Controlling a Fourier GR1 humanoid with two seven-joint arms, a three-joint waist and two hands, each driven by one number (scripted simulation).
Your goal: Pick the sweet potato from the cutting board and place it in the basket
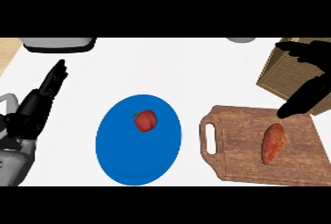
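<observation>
The right hand (309, 94) hangs spread, holding nothing, just above the sweet potato (272, 143) on the cutting board (242, 151). The basket (284, 72) sits beneath it. The left hand (44, 94) rests with straight fingers.

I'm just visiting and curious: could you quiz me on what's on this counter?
1. True or false: the orange sweet potato lies on the brown wooden cutting board.
2. What sits on the blue oval plate? A) a banana B) a red fruit C) a cup
3. Which hand shows above the woven tan basket?

Key: 1 true; 2 B, the red fruit; 3 the right hand. The left hand rests open at the left.
</observation>
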